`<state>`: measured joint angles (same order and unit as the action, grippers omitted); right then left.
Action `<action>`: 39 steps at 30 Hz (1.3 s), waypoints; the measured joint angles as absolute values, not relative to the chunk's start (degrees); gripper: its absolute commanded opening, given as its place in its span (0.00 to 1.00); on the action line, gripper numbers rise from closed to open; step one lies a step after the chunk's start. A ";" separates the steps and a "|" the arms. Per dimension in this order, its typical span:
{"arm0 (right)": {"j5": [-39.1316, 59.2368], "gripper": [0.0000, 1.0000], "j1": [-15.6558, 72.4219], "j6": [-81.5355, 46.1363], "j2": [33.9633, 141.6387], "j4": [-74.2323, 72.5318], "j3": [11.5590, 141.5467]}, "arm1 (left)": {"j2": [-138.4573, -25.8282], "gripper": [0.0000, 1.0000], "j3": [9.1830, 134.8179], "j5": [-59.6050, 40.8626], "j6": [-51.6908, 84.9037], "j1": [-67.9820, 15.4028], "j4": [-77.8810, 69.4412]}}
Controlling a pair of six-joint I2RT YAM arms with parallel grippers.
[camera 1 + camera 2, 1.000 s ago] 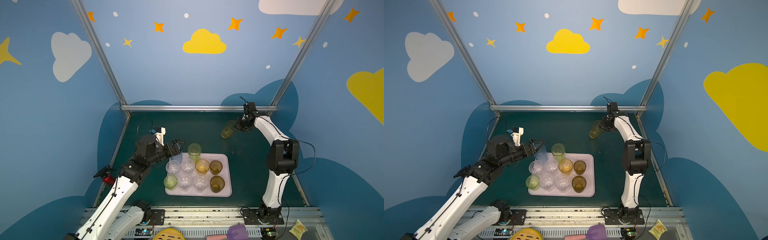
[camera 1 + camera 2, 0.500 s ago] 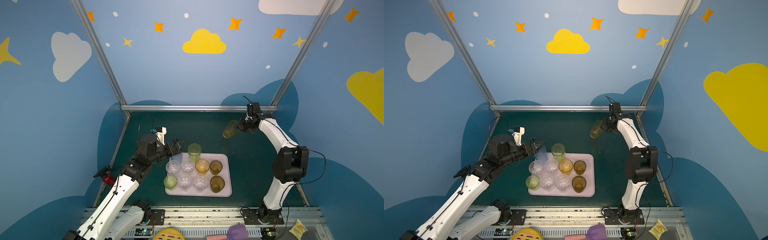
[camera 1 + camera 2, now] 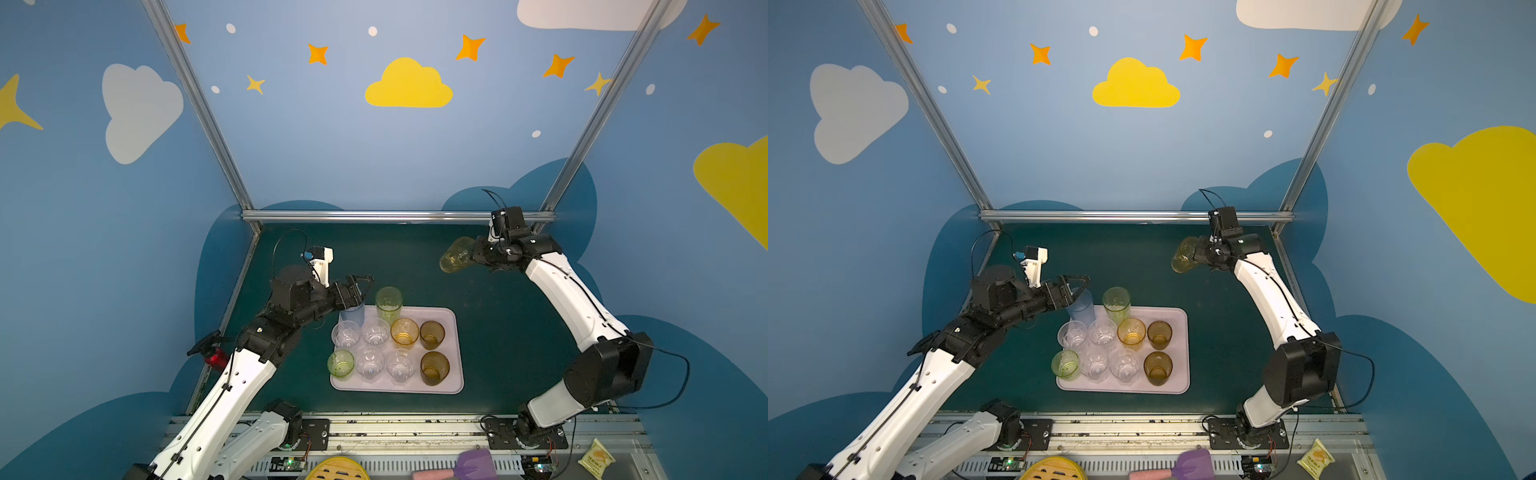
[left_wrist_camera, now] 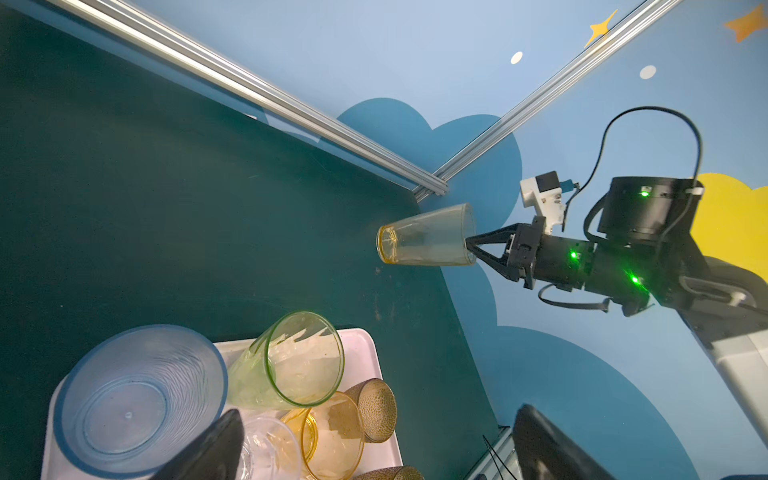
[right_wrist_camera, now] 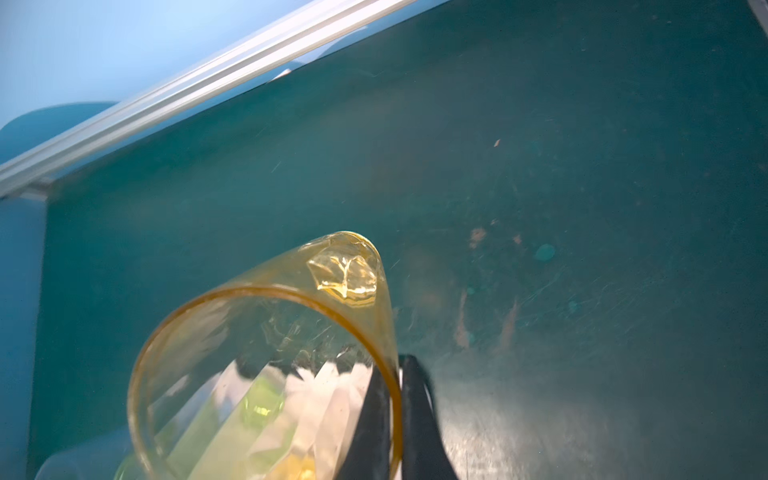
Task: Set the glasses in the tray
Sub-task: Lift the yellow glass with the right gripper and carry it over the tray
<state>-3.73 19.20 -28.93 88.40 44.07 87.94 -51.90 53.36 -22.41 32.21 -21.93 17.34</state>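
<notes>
Amber glass (image 5: 266, 353), right hand (image 5: 395, 376) pinching rim, wrist-only detail

We saw blue walls (image 3: 316, 158) painted with a yellow cloud (image 3: 408, 85) and orange stars (image 3: 318, 54), aluminium frame rails (image 3: 374, 216), and a dark green desk (image 3: 395, 257).

Transparent amber glass (image 4: 424, 241) at the tips of the black right gripper (image 4: 468, 246), pale blue glass (image 4: 141, 399) just beside the black left gripper (image 3: 363, 289), yellow-green glass (image 3: 388, 301) next beyond it, lilac-pink tray (image 3: 455, 332) beneath, dark green tabletop (image 3: 415, 266)

Ten glasses (image 3: 375, 332) stand upright in the lilac tray (image 3: 452, 349); the tall amber glass (image 3: 455, 255) hangs sideways, well apart.
</notes>
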 measured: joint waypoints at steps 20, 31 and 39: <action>-9.23 0.00 33.76 -29.15 79.83 47.66 75.57 | -51.53 1.00 51.00 -21.30 28.45 -21.93 17.10; -11.66 0.00 35.31 -29.71 82.56 48.27 75.09 | -51.59 1.00 50.98 -21.30 28.29 -21.93 17.12; -13.23 0.00 35.48 -29.65 86.24 49.01 75.09 | -51.99 1.00 50.98 -21.30 28.29 -21.93 17.19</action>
